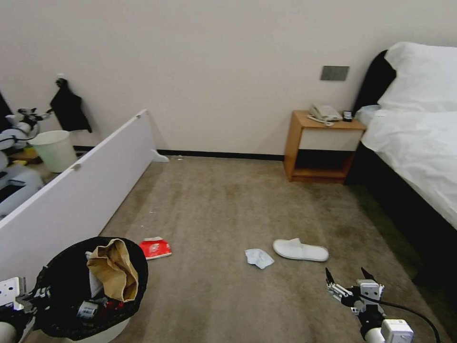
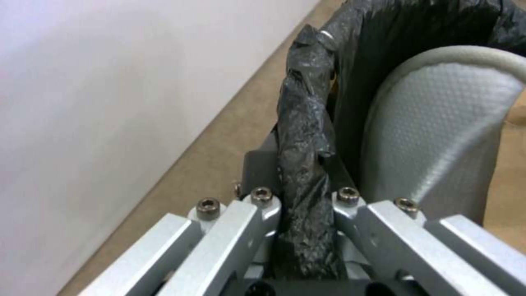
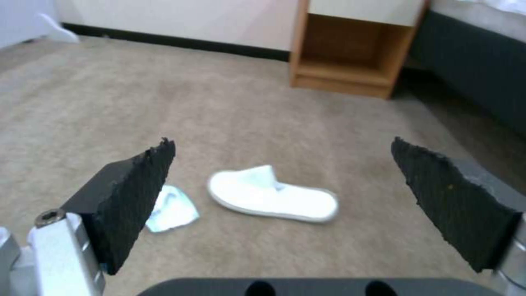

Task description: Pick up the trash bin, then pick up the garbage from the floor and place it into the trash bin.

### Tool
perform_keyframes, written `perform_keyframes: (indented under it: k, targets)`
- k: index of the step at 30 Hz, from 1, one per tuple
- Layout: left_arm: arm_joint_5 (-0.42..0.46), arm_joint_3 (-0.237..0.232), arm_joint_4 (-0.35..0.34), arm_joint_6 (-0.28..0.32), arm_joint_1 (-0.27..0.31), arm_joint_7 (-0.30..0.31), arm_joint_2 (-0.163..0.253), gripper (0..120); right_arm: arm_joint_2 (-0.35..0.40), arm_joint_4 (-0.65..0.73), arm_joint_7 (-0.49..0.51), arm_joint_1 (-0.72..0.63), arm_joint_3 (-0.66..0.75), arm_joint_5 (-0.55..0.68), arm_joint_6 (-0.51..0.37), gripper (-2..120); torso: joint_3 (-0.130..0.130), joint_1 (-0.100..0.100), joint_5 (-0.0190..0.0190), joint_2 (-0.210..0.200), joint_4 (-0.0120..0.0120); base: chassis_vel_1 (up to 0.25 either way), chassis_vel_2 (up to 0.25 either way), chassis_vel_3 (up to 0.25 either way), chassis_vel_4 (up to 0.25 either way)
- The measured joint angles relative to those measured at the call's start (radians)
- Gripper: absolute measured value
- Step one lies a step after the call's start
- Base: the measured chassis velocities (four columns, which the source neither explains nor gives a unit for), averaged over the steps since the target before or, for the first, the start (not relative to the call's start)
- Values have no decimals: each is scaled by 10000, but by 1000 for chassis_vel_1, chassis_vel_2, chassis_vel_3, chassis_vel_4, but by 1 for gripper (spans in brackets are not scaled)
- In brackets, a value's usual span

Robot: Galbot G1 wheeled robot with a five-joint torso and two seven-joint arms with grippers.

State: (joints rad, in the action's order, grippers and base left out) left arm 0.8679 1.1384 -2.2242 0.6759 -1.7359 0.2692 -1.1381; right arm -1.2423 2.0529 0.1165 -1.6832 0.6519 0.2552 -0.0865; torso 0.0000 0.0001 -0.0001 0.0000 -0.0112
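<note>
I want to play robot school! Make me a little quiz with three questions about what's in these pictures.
1. True or false: the white slipper on the floor is already in the trash bin.
2. Which gripper holds the bin's rim? A) left gripper B) right gripper
3. Fill in: the red-white packet lies on the carpet next to the ____.

Key:
1. False. It lies on the carpet beside the pale-blue tissue; a brown paper bag and another slipper are in the bin.
2. A. It is clamped on the bag-covered rim; the right gripper is open over the carpet.
3. Trash bin.
</note>
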Motion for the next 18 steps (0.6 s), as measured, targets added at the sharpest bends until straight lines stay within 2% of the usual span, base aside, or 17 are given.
perform_keyframes:
  k: [10,15,17,18]
  targets:
    - [-4,-41,24,-45,6,2,-15,4,15,-44,0,53,-31,19,-9,100,0,0,0,0,2,125,108,109,109]
    - [-41,-63,29,-105,3,29,-46,4,28,-57,-10,86,-49,17,-9,100,0,0,1,-1,10,104,98,97,110]
    - [-51,-70,30,-106,11,50,-53,4,29,-61,-16,92,-53,10,-9,100,0,0,0,0,9,25,44,82,45]
    - [-53,-83,29,-106,29,90,-66,4,29,-65,-29,96,-66,-11,-10,100,0,0,1,0,-3,0,0,0,0]
